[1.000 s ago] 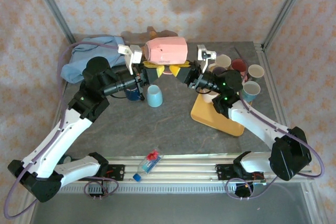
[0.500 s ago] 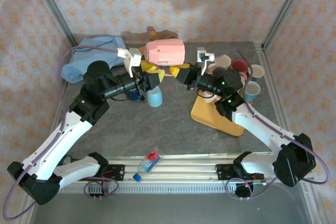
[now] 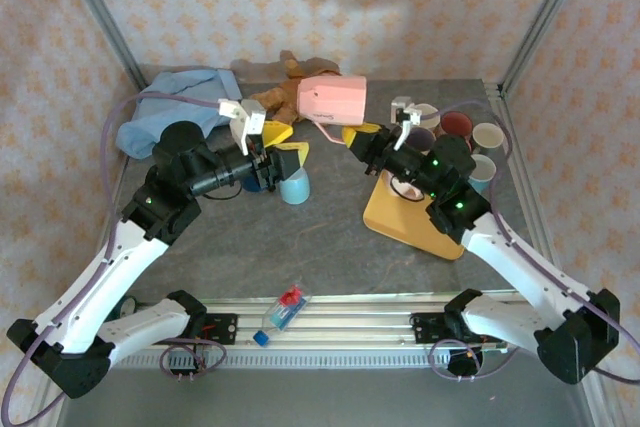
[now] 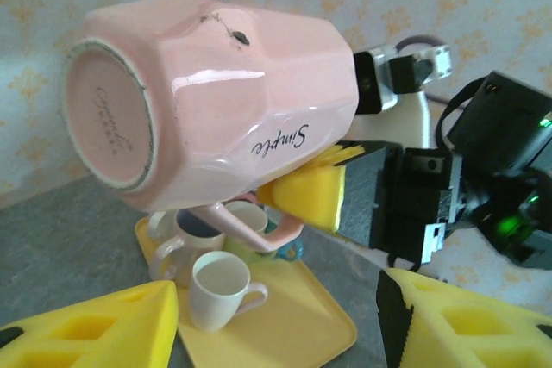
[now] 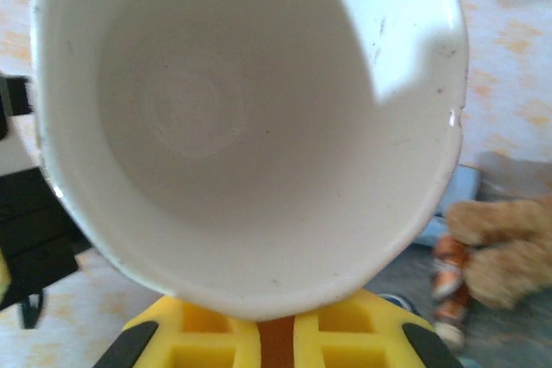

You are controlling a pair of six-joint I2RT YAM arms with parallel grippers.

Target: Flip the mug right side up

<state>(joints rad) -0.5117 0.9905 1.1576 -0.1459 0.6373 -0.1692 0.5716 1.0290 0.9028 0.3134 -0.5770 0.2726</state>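
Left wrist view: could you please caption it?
Pink mug held sideways by its handle in the right gripper, left gripper open.

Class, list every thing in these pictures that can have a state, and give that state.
pink mug: held in the air, lying sideways, not yet upright.
right gripper: jaws shut on the pink mug's handle.
left gripper: jaws open, holding nothing.
mugs on the yellow tray: upright, mouths up.
plastic bottle: lying on its side.
blue cloth: crumpled.
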